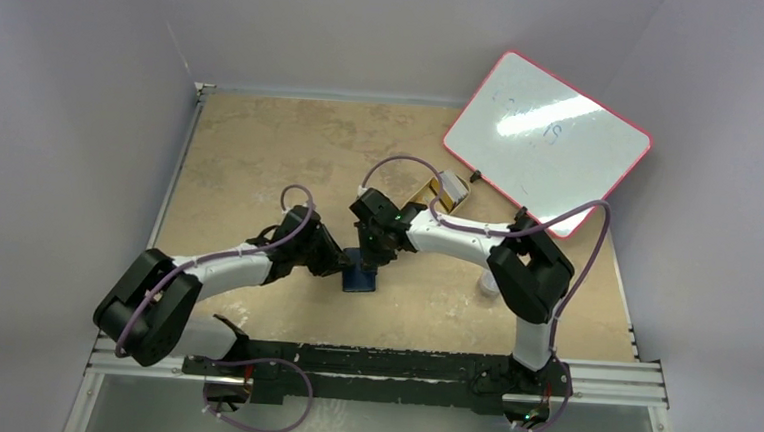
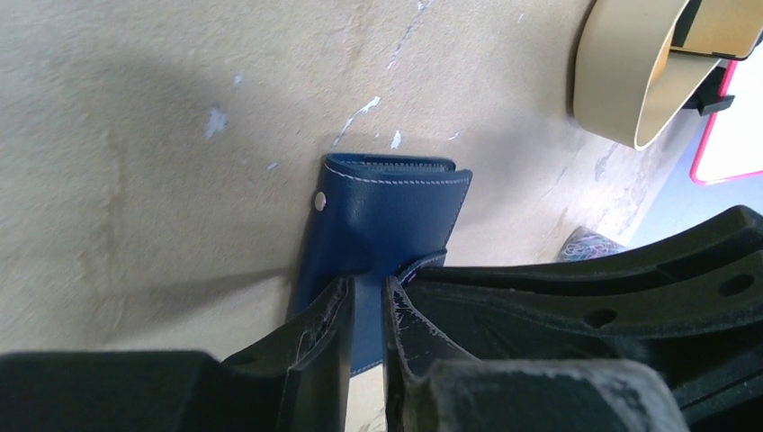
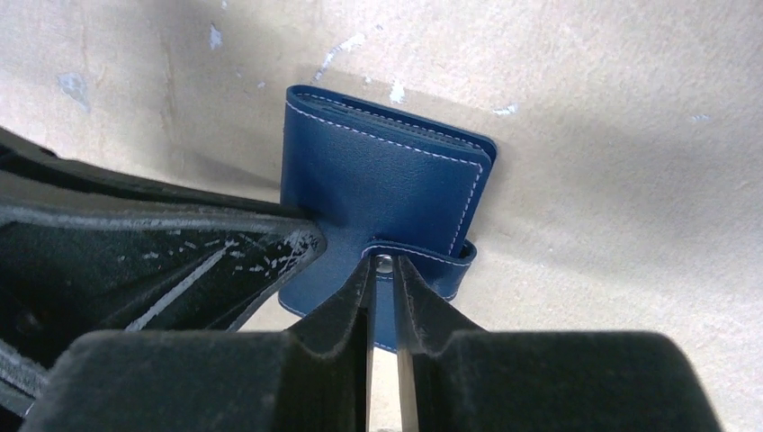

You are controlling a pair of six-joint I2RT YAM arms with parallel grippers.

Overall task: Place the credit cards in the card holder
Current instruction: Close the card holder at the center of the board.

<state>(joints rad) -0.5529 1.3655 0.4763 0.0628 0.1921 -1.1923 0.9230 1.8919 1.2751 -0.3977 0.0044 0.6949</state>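
Opening stage: left gripper (image 2: 364,310) over the navy-blue stitched leather card holder (image 3: 378,180), right gripper (image 3: 384,274) at its snap strap (image 3: 432,256); next, draw it open.

No legible writing
The whiteboard (image 1: 548,136) beyond the right gripper (image 3: 383,268) bears only faint marks, too blurred to read.

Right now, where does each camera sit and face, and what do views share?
Top external: above and behind the bases, looking down on the table; both arms show.
Left wrist: looks along the left gripper, over the card holder.
Right wrist: looks along the right gripper, at the snap strap.
Shared: all see the card holder.
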